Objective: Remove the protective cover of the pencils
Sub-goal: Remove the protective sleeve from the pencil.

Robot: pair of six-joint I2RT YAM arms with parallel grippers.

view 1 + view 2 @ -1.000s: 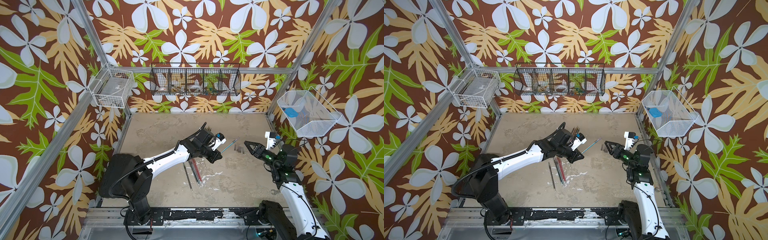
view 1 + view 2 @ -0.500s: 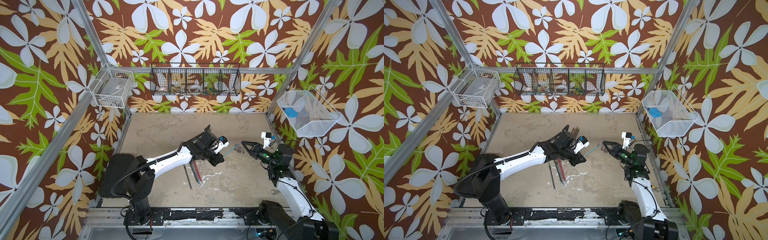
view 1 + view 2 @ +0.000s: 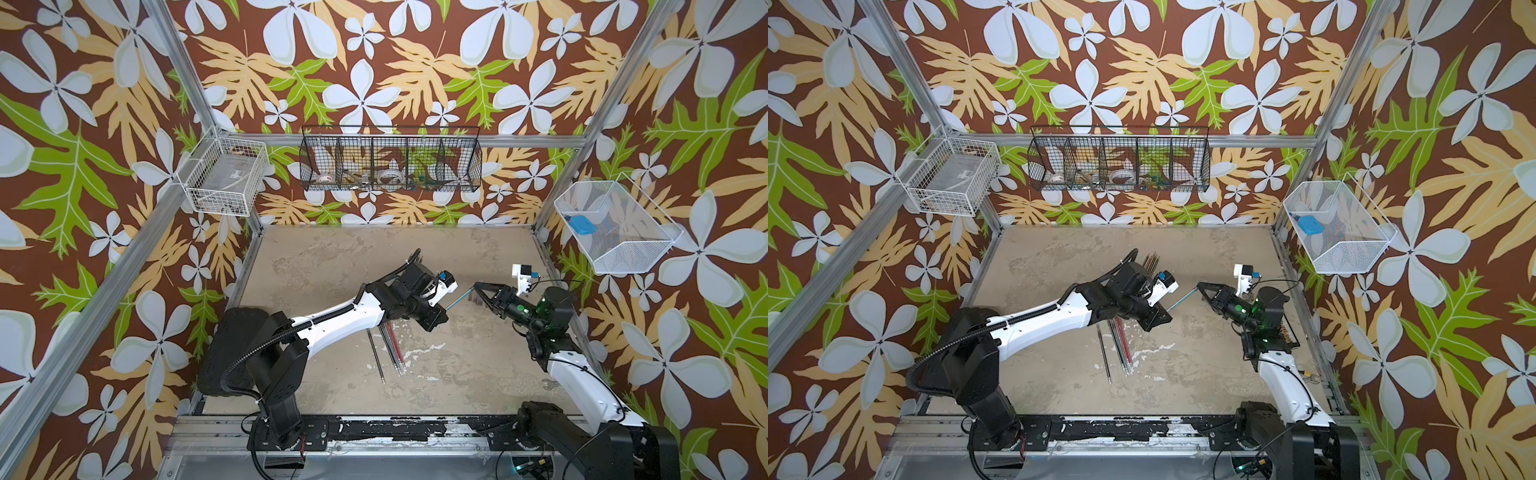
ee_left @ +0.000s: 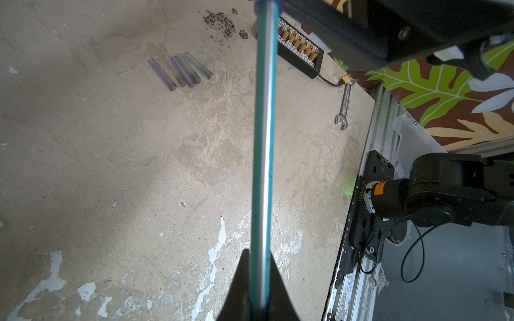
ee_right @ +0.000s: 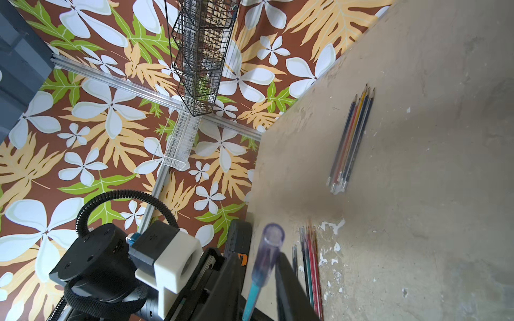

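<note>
A few loose pencils (image 3: 392, 349) in red, teal and black lie side by side on the tabletop (image 3: 332, 266), nearest the robot's base. Just beyond them, the left claw (image 4: 257, 258) is clamped tight on a teal pencil (image 4: 262, 139). It holds the pencil off the tabletop, pointing toward the right arm.

A second ago the right claw (image 5: 258, 258) stood apart from the pencil with its jaws wider. It has now come up to the pencil's far end. Its jaws are narrow, one on each side of the smoky translucent cap (image 5: 271, 241) on that end. They do not press on the cap yet. The left arm has shifted slightly toward the right arm.

Past the claws, four removed caps (image 4: 180, 71) lie close together on the tabletop. Farther back, a bundle of pencils (image 5: 351, 141) lies flat behind the left arm's wrist.

A printed label (image 4: 361, 191) at the right arm's base is too small to read.
</note>
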